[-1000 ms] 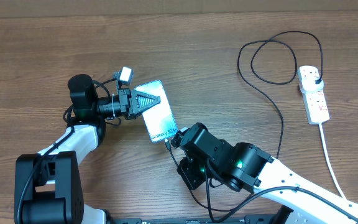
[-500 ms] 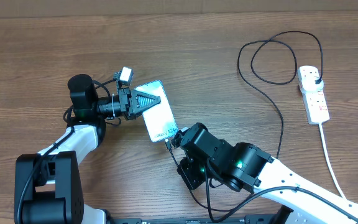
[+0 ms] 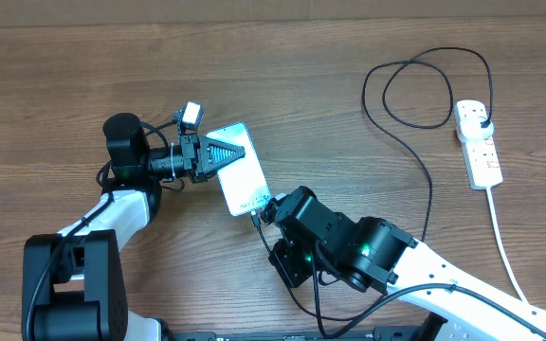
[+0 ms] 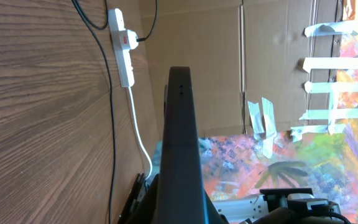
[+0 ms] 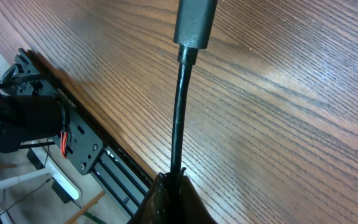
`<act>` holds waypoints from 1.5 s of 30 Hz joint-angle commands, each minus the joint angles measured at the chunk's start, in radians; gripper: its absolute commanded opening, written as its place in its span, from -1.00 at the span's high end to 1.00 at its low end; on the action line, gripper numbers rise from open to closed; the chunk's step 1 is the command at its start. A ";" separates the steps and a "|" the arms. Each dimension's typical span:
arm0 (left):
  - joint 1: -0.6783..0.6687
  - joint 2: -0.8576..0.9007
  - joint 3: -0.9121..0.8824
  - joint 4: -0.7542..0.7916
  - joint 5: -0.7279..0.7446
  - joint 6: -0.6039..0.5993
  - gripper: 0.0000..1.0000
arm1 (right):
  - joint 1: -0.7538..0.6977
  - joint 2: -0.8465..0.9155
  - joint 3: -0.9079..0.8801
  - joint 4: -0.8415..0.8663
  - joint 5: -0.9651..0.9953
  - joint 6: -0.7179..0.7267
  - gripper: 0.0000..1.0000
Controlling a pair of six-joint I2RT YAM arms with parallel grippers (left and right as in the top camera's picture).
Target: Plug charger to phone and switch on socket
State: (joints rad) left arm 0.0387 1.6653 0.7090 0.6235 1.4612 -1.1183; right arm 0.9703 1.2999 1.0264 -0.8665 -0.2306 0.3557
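The phone (image 3: 245, 185), its light blue screen lit, is held edge-up off the table by my left gripper (image 3: 242, 150), shut on its upper part. In the left wrist view the phone (image 4: 180, 112) shows as a dark edge rising between the fingers. My right gripper (image 3: 259, 214) sits at the phone's lower end, shut on the charger's cable a little below its black connector tip (image 5: 195, 22). Whether the tip is in the phone's port is hidden. The charger cable (image 3: 430, 189) loops back to a plug in the socket (image 3: 480, 147) at the far right.
The socket's thick white cord (image 3: 505, 246) runs down toward the table's front right edge. The charger's loop (image 3: 415, 90) lies on the wood left of the socket. Bare wooden table (image 3: 330, 104) stretches between the phone and the loop.
The phone has kept its angle in my left gripper. Both arms stay where they were.
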 commanded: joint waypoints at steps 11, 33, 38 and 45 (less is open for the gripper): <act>-0.006 -0.001 0.014 0.006 0.040 0.050 0.92 | 0.005 0.002 0.010 0.006 0.048 0.003 0.92; -0.006 -0.001 0.014 0.005 0.003 0.049 0.91 | 0.005 0.002 0.010 -0.009 0.046 0.003 0.92; -0.006 -0.001 0.014 0.005 -0.014 0.049 0.92 | 0.005 0.002 0.010 -0.011 0.046 0.003 0.92; -0.006 -0.001 0.014 0.005 -0.021 0.049 0.91 | 0.005 0.002 0.010 -0.011 0.046 0.003 0.92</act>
State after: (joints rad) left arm 0.0387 1.6653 0.7090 0.6231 1.4410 -1.0920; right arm 0.9703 1.2999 1.0264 -0.8791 -0.1974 0.3557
